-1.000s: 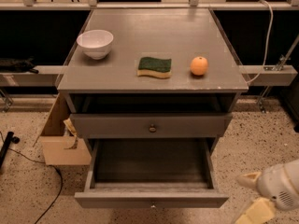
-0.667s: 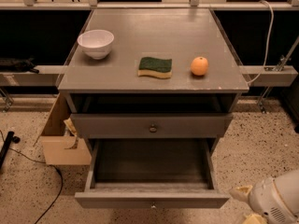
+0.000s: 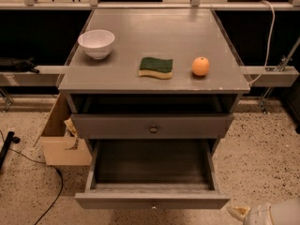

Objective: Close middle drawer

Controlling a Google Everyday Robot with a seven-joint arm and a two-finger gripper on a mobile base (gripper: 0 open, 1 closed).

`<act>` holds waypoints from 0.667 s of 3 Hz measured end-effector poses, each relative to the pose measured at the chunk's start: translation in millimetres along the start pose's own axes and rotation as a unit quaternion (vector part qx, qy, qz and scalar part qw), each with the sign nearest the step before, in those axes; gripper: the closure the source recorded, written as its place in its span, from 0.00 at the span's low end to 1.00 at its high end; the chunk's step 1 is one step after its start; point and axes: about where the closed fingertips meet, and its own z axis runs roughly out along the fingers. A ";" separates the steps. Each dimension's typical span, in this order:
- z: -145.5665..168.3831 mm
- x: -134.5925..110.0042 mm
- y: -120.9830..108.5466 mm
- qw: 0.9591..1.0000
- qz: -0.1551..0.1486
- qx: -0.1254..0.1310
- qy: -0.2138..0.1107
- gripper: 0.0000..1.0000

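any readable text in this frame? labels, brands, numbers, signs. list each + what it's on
None: no readable text anywhere in the camera view.
The middle drawer, pulled out, has a plain grey front.
The white bowl, green sponge and orange on the cabinet top carry no print.
The cardboard box on the floor to the left shows no legible marking.
The hand, at the bottom right edge, shows no label.

We read no text, label, brand or number anywhere: none on the counter [image 3: 154, 36], none on the middle drawer [image 3: 117, 201]. The tool [image 3: 240, 213], low at the right corner, shows no marking either.
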 end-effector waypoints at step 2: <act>15.6 4.0 -7.2 0.987 0.058 0.023 -0.146 0.00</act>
